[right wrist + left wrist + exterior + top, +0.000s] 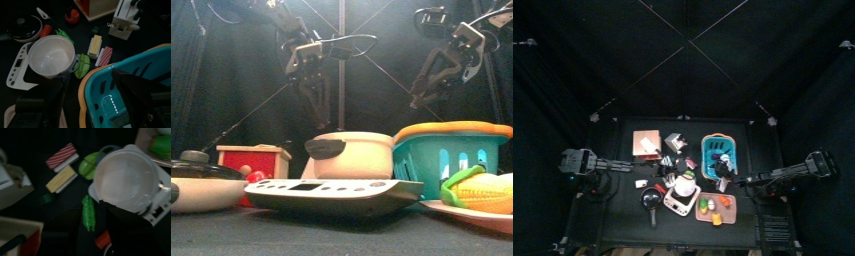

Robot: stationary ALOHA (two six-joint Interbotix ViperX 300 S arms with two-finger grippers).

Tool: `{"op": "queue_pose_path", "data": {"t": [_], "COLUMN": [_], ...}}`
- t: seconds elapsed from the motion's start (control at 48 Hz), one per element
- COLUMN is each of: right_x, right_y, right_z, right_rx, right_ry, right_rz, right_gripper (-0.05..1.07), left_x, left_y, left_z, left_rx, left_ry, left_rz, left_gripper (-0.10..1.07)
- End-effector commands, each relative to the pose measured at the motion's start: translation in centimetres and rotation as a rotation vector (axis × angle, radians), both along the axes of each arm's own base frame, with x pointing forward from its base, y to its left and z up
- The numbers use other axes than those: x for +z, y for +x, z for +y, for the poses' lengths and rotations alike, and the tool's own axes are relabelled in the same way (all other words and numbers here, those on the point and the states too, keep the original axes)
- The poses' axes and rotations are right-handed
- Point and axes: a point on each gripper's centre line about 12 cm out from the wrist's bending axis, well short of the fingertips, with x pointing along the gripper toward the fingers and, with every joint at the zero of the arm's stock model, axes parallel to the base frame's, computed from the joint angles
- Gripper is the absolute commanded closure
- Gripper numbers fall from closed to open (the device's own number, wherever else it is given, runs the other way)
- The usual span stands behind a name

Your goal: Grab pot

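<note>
While both arms hang raised, your pot (352, 155) sits ungrasped on the scale (331, 192).
Your left gripper (310, 88) stands wide apart, empty, above it; the right gripper (428, 92) is open and empty too.

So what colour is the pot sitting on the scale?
Cream-white pot with black handle, clearest in front view.

Dim, curtained scene; left wrist view motion-blurred (pot (127, 180) glares white), others sharper.
</note>
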Motion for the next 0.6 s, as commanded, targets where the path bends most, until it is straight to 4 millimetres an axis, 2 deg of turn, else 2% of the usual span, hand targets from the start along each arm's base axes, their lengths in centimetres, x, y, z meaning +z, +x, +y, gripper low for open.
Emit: {"op": "queue_pose_path", "data": {"t": [0.0, 0.083, 0.25, 0.479, 0.583], "right_x": [0.7, 0.8, 0.6, 0.5, 0.4], "right_y": [0.0, 0.0, -0.1, -0.1, -0.1], "right_z": [0.0, 0.0, -0.1, -0.2, -0.2], "right_rx": [0.000, 0.002, -0.002, -0.006, -0.006], "right_ry": [0.001, 0.000, -0.002, -0.003, -0.003], "right_rz": [-0.022, -0.025, -0.020, -0.016, -0.014], "right_gripper": [0.04, 0.04, 0.04, 0.04, 0.04], "left_x": [0.2, -0.7, -2.4, -2.2, -3.2], "left_y": [0.2, 0.1, -0.2, 0.2, 0.3], "left_z": [-0.1, -0.9, -1.2, -1.8, -2.1], "left_rx": [0.019, 0.036, 0.083, 0.050, 0.057], "left_ry": [0.080, 0.071, 0.021, -0.027, -0.060], "left_rz": [-0.014, -0.009, -0.011, -0.107, -0.102], "left_gripper": [0.22, 0.22, 0.22, 0.22, 0.22]}}
